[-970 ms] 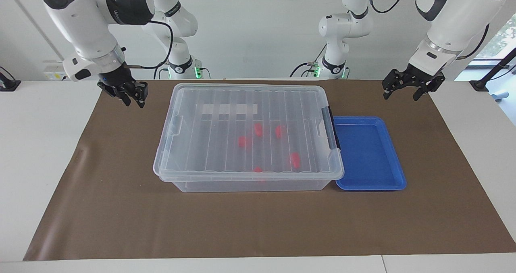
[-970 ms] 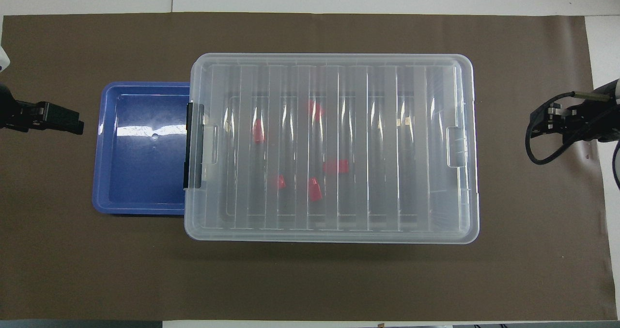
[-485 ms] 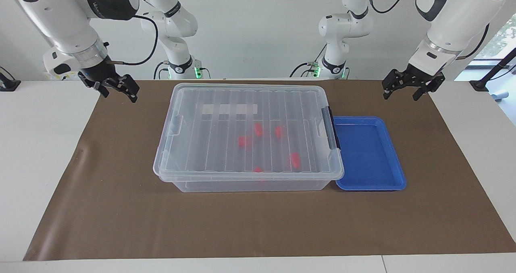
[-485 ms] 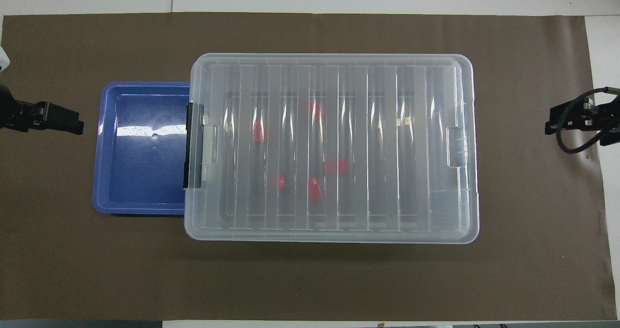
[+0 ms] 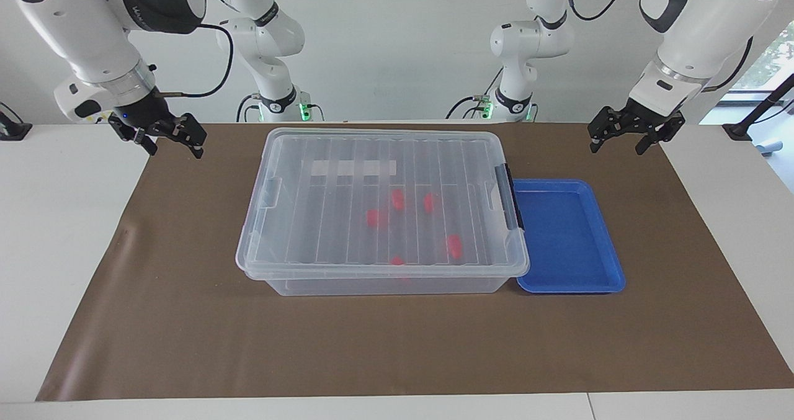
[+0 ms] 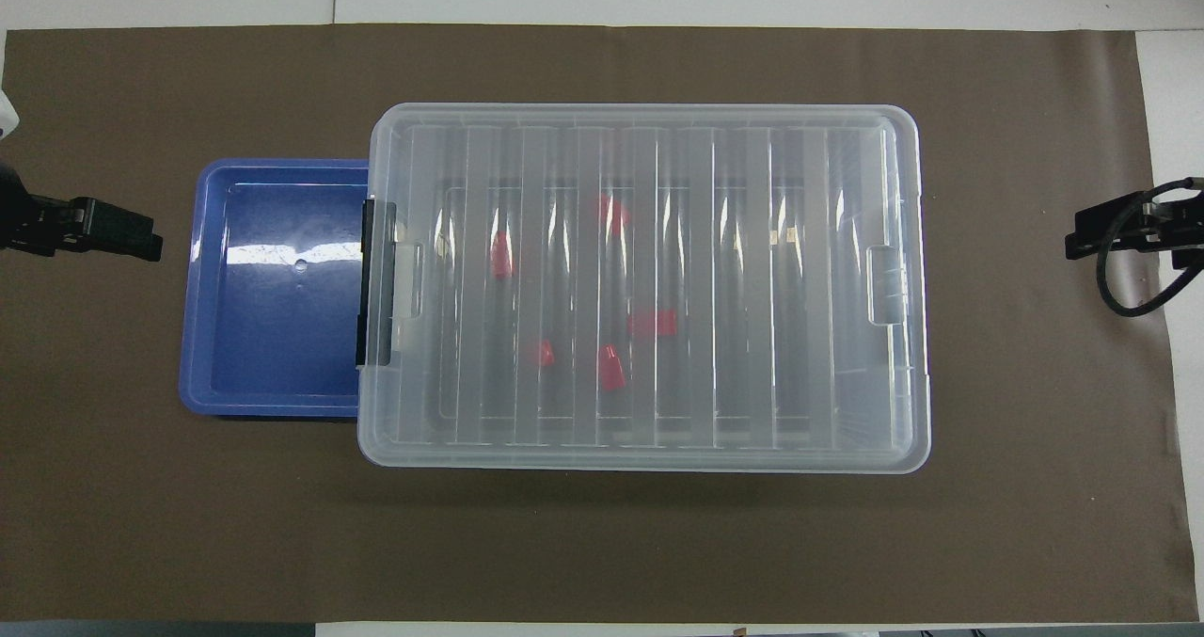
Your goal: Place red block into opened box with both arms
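Five red blocks (image 5: pixel 454 245) lie inside the lidded box (image 5: pixel 381 265), while the left hand (image 5: pixel 628 136) and right hand (image 5: pixel 166 138), both open and empty, hang well apart from it, so the task looks finished.

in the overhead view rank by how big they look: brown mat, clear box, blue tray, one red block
1. brown mat
2. clear box
3. blue tray, partly hidden under the box's edge
4. red block, seen through the lid
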### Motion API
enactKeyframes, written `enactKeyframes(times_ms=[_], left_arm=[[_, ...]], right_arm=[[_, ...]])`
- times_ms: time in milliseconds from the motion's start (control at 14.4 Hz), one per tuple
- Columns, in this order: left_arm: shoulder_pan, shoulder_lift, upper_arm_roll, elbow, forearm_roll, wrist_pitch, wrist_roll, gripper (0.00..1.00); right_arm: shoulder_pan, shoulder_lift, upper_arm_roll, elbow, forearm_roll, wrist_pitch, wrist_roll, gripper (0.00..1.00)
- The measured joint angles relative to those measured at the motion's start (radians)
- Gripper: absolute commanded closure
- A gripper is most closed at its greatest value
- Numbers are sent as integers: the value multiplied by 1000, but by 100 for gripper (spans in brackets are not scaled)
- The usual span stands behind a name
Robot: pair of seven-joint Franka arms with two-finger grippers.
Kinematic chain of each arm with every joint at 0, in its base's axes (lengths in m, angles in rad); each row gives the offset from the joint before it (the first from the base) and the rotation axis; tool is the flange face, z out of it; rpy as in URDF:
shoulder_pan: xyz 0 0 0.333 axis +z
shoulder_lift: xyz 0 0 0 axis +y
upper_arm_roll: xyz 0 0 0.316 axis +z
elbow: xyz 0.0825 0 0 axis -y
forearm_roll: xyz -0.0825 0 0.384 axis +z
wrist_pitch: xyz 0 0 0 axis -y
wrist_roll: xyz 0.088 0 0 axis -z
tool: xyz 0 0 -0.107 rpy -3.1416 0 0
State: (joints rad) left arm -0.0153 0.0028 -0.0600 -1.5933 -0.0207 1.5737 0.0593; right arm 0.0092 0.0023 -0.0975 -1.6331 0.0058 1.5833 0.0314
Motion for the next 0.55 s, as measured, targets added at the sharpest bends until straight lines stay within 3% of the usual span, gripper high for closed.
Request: enactKeyframes(times_ms=[554], left_arm=[[0,0,0,0,0,0,0,0]], right_arm=[[2,0,1,0,0,24,0,0]])
